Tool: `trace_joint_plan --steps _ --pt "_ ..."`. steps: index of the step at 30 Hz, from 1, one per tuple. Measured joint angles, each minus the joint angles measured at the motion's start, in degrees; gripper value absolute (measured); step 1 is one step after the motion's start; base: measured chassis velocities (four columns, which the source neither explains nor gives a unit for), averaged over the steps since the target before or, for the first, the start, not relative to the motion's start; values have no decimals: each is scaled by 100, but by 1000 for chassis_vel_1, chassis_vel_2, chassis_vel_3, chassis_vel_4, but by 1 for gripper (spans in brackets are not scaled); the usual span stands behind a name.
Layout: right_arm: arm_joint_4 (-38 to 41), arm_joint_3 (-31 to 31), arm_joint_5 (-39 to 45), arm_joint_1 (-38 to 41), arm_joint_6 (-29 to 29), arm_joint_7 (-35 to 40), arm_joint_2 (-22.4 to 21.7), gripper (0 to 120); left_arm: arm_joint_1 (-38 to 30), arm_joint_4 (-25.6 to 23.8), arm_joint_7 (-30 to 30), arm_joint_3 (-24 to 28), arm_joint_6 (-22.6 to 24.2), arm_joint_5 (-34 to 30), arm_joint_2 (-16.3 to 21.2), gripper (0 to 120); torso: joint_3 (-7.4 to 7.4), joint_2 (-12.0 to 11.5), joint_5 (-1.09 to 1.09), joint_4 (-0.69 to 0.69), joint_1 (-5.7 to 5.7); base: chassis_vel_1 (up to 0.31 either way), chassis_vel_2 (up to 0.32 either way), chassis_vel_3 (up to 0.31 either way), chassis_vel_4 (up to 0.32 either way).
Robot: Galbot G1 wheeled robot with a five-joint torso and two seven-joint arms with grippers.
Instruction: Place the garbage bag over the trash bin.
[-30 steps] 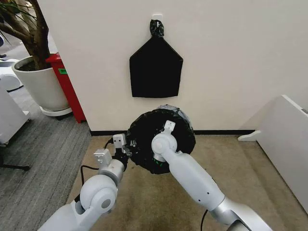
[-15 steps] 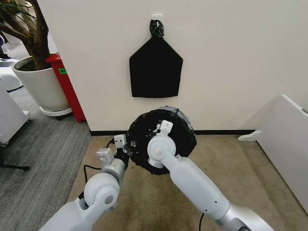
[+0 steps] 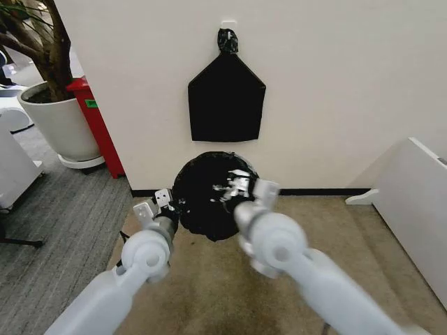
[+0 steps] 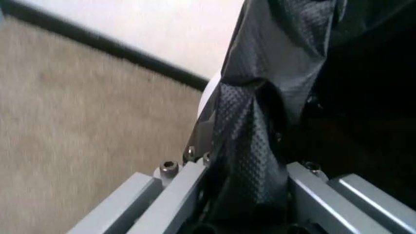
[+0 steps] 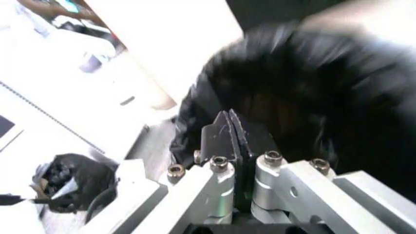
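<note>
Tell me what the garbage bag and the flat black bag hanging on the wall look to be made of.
Garbage bag: thin plastic film, it seems; the left wrist view shows an embossed, faintly shiny surface bunching into soft folds. Flat black bag on the wall: smooth and matte, hanging in a flat, straight-edged shape, likely folded plastic, though fabric cannot be excluded.

Since a second ago the bagged bin has been shifted toward the robot's left and nearer the wall: the garbage bag is now seen directly under the flat black bag hung on the wall, where before it sat more to the right. Its outline appears smaller and rounder than earlier. The right gripper has been drawn back and upward, its arm now blurred and closer to the head camera. The left gripper has been carried left and down, its hold on the bag's edge kept.
</note>
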Motion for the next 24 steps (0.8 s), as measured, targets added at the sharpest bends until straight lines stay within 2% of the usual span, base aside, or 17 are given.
trace_joint_plan --steps 2,3,5,6,7,8,15,16,20,23,24 --pt "63 131 -48 -130 59 -135 -149 0 -29 1 -89 -21 47 -188 4 0 0 0 -2 1 0 0 0 0 0" --pt "114 505 -186 -456 115 -497 -407 0 -101 2 -293 -60 124 -622 8 0 0 0 -4 1 0 0 0 0 0" --pt "3 962 -468 -822 148 -820 -585 0 -197 3 -593 -83 161 -1197 14 0 0 0 0 0 0 0 0 0 0" --pt "-52 1109 -554 -925 175 -872 -610 0 -238 7 -726 -89 163 -1418 15 0 0 0 -2 0 0 0 0 0 0" --pt "-158 1459 -686 -1168 240 -962 -588 6 -309 19 -947 -92 166 -1761 26 0 1 0 -2 1 0 0 0 0 0" --pt "-158 1459 -686 -1168 240 -962 -588 6 -309 19 -947 -92 166 -1761 26 0 1 0 -2 1 0 0 0 0 0" --pt "-76 3160 -824 -2502 103 -1444 -47 34 -613 0 -1702 -123 162 -2979 228 0 1 0 -1 2 0 0 0 0 0" --pt "-76 3160 -824 -2502 103 -1444 -47 34 -613 0 -1702 -123 162 -2979 228 0 1 0 -1 2 0 0 0 0 0" --pt "277 3664 -381 -3519 -103 -1871 465 52 -829 123 -1898 -183 101 -4013 341 0 0 0 -3 1 0 0 0 0 0" --pt "338 3672 -178 -4130 -131 -2187 872 66 -1037 384 -2124 -222 48 -4757 336 0 0 0 -3 2 0 0 0 0 0" --pt "338 3672 -178 -4130 -131 -2187 872 66 -1037 384 -2124 -222 48 -4757 336 0 0 0 -3 2 0 0 0 0 0"
